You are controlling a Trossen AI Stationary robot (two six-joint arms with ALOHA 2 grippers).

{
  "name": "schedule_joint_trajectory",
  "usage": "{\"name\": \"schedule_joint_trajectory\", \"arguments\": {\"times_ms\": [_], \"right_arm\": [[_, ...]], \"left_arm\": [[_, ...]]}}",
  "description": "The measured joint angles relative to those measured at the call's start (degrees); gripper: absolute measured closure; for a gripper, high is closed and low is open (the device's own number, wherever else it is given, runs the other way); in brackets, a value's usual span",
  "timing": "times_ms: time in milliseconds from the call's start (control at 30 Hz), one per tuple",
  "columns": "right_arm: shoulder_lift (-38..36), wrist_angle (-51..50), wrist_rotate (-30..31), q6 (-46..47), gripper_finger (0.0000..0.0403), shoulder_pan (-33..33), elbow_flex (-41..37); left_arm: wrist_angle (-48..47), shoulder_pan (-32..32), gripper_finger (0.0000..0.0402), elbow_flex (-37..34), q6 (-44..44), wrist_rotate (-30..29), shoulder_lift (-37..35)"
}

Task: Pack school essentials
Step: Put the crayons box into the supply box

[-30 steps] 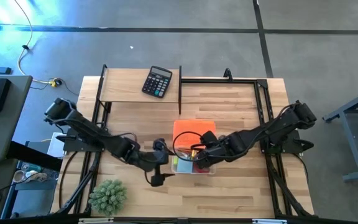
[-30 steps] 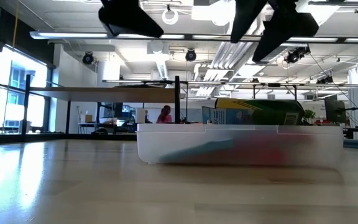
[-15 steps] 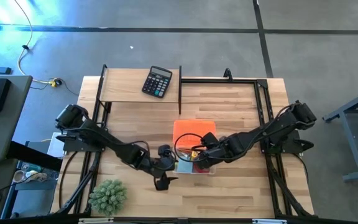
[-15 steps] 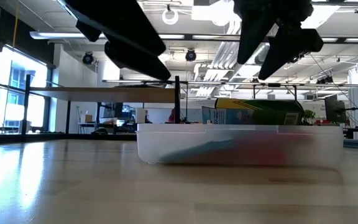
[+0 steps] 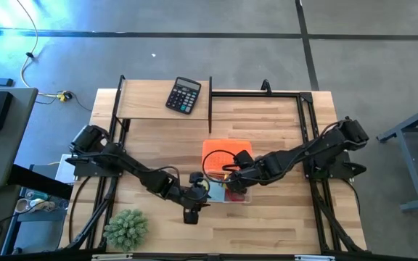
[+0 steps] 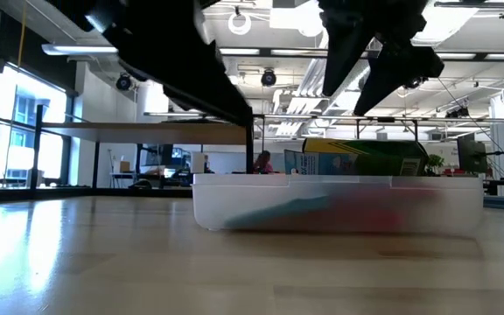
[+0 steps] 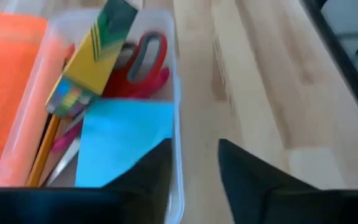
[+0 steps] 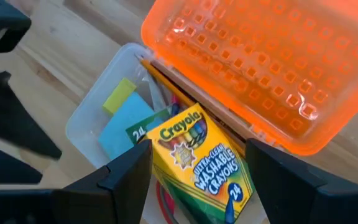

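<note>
A clear plastic box (image 5: pixel 228 193) with its orange lid (image 5: pixel 223 151) swung open stands mid-table. In it lie red-handled scissors (image 7: pixel 143 59), a light-blue notepad (image 7: pixel 126 140), pencils (image 7: pixel 45 149), a pink pen (image 7: pixel 67 134) and a yellow block (image 8: pixel 119 94). A green-yellow crayon packet (image 8: pixel 197 162) leans tilted on the other things. My left gripper (image 7: pixel 194 168) is low at the box's left end, fingers still above the rim, one on either side of the near long wall's line, with a gap still showing. My right gripper (image 8: pixel 199 149) hangs open above the packet, clear of it. My left gripper is above the box's near long wall, by its left end, slanting down from the table's left. The inner finger (image 7: pixel 151 171) is over the box and bare wood shows beside the outer one. Neither finger touches the wall.
A black calculator (image 5: pixel 183 95) lies on the raised shelf at the far left. A spiky green plant (image 5: pixel 125 228) stands at the near left corner. Black frame rails (image 5: pixel 307 130) run along the table's sides. Bare wood lies near and right of the box.
My left gripper has come down and toward the box's left end, tipping a little, and now is over the near long wall, fingers still above the rim. My right gripper has sunk slightly over the crayon packet. The box and its contents have stayed put.
</note>
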Motion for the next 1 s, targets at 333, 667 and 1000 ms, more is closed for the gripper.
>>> {"name": "schedule_joint_trajectory", "arguments": {"times_ms": [333,667,1000], "right_arm": [[1.7,0.0,-1.0,5.3,0.0155,0.2,0.0],[4.9,0.1,-2.7,9.2,0.0155,0.6,0.0],[5.3,0.7,-6.2,10.2,0.0155,0.6,0.0]], "left_arm": [[1.4,0.7,0.0396,0.0,-0.6,1.4,1.6],[1.2,0.7,0.04,0.0,-2.1,1.9,1.9],[0.7,1.2,0.0401,-0.1,-3.3,3.1,3.6]]}}
